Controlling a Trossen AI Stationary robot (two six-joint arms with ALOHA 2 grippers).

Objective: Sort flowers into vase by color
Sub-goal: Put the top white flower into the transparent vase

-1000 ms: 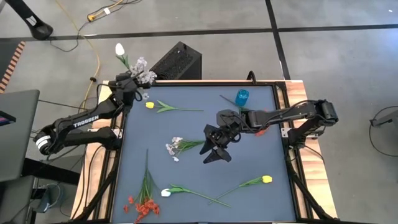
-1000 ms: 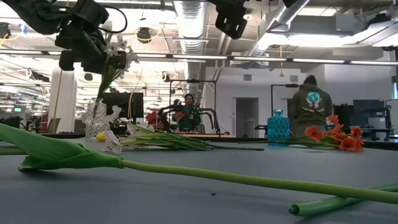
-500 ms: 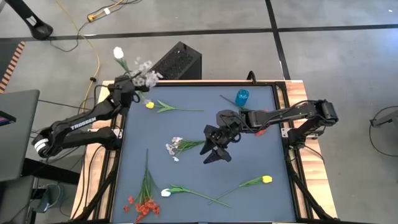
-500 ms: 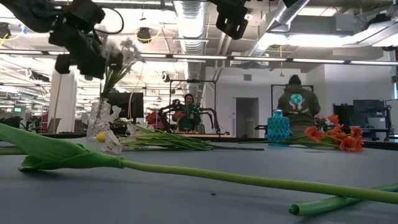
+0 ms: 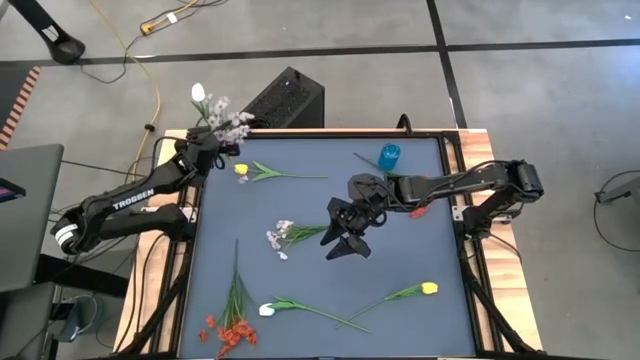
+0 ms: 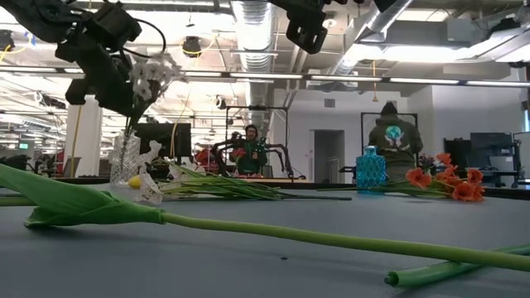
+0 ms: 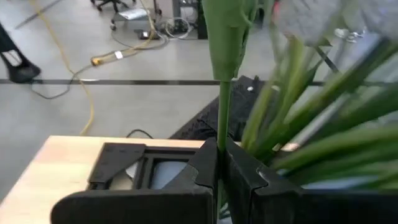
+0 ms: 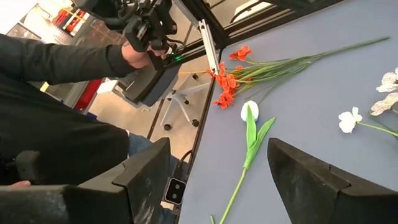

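Note:
At the table's far left corner my left gripper (image 5: 210, 146) (image 6: 116, 87) is shut on the stem of a white tulip (image 5: 198, 93). Right beside it, a clear vase (image 6: 126, 159) holds small white flowers (image 5: 233, 122). Whether the tulip's lower end is in the vase is hidden. My right gripper (image 5: 345, 246) (image 8: 217, 180) hangs open above the table's middle, touching nothing. Loose flowers lie flat on the mat: yellow ones (image 5: 241, 169) (image 5: 429, 288), a white tulip (image 5: 267, 310) (image 8: 249, 112), small white blooms (image 5: 280, 238) and red-orange ones (image 5: 230, 331) (image 8: 227, 78). My left gripper pinches the white tulip's thin green stem (image 7: 221, 138) between its two fingers, below the leaf and bloom. The fingers lie across the stem, which rises past them and leans out beyond the table's far edge. The stem below the fingers is hidden by the gripper.
A blue vase (image 5: 389, 156) (image 6: 371, 170) stands at the far right, with red-orange flowers (image 6: 451, 184) lying near it. A black box (image 5: 285, 97) sits beyond the far edge. A person's arm and hand (image 8: 134, 53) show past the near left corner.
My left gripper has tipped and shifted slightly at the far left corner, staying shut. The white tulip has swung with it, its bloom coming a little nearer the table's far edge. My right arm has kept still.

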